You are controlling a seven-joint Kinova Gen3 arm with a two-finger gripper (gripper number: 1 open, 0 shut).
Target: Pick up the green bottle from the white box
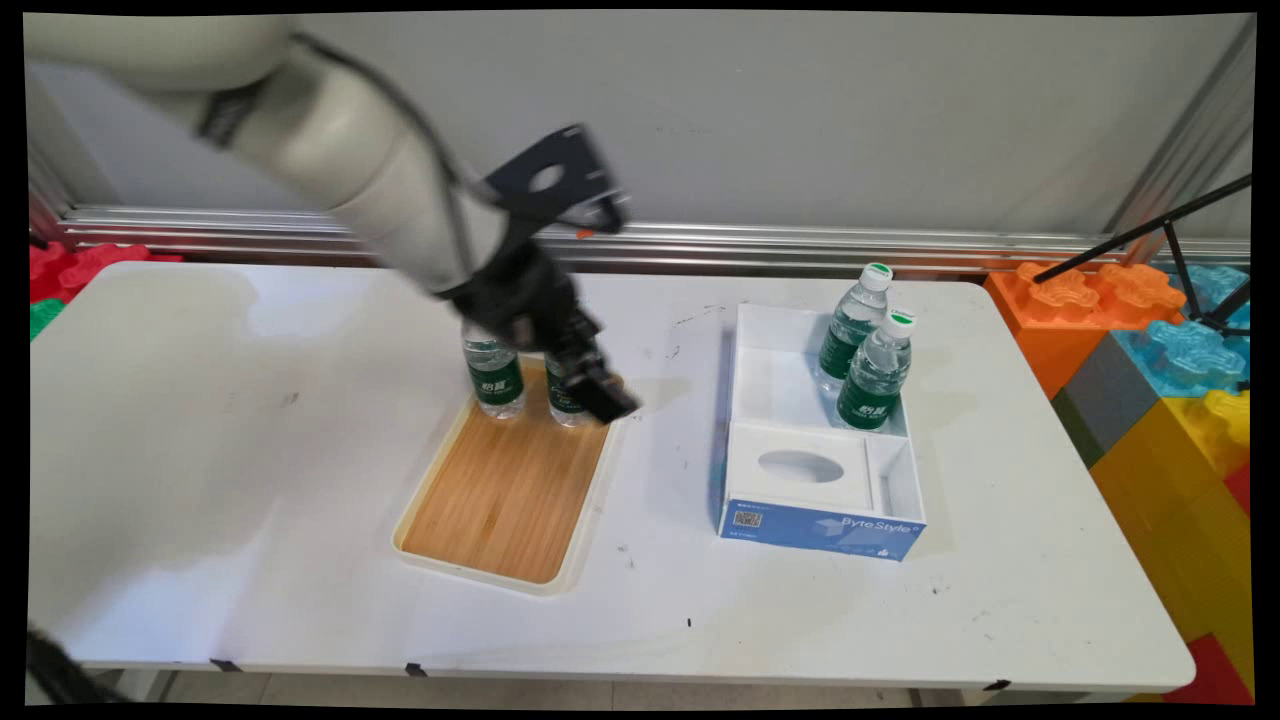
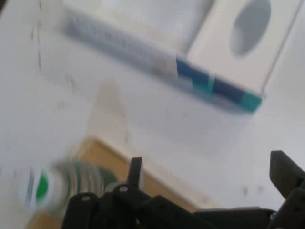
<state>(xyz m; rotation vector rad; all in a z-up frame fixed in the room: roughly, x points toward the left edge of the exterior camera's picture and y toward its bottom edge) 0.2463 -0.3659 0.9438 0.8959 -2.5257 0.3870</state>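
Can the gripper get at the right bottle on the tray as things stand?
Probably yes: the gripper hangs open right beside that bottle, near the tray edge; only the neighbouring bottle crowds its far side.

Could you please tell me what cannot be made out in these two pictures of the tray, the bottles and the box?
- Main view: the arm hides the caps of the two tray bottles, and the gripper covers part of the right one.
- Main view: the small print on the box is too small to read.
- Hand view: motion blur smears the bottle and the box lettering.
- Hand view: the picture's bottom edge cuts off the wooden tray.
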